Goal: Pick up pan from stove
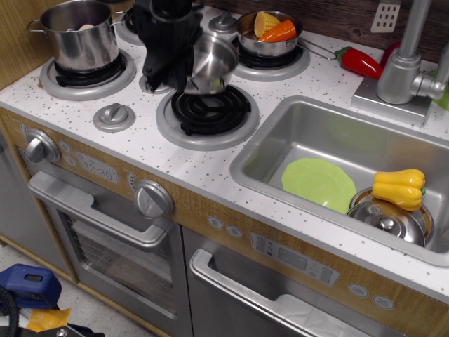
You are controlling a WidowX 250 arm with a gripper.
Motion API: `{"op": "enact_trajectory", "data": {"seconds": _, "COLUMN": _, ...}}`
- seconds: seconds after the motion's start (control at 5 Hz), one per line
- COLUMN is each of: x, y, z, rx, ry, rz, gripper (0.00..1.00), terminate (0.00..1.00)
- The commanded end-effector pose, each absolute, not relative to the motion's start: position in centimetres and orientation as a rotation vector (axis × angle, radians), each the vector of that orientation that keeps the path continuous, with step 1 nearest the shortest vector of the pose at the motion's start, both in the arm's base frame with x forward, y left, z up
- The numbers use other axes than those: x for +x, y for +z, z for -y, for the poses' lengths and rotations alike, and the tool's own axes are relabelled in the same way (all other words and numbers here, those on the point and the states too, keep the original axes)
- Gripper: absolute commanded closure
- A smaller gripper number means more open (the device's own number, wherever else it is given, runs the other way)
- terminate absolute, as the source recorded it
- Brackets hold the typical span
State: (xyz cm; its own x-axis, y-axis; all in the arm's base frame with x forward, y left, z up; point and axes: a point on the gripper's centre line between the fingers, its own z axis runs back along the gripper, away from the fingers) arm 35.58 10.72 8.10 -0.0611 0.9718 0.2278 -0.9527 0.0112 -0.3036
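Observation:
The small shiny steel pan (214, 64) hangs tilted in the air above the stove's front right burner (209, 111). My black gripper (184, 76) is shut on the pan's left rim and holds it clear of the coil. The burner under it is bare. The stove (133, 144) has a white speckled top with grey-ringed black coils and silver knobs. The pan's wire handle is hidden.
A tall steel stockpot (81, 35) stands on the left burner. A steel pan (270, 35) with corn and a carrot sits on the back right burner. A red pepper (359, 62) lies by the faucet (403, 63). The sink (337, 140) holds a green plate (319, 182), a lid and a yellow pepper (398, 187).

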Motion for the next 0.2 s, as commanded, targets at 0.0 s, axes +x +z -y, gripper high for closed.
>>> {"op": "enact_trajectory", "data": {"seconds": 0.0, "x": 36.67, "y": 11.99, "z": -10.21, "rx": -0.130, "ry": 1.560, "rz": 0.517, "gripper": 1.00, "terminate": 1.00}}
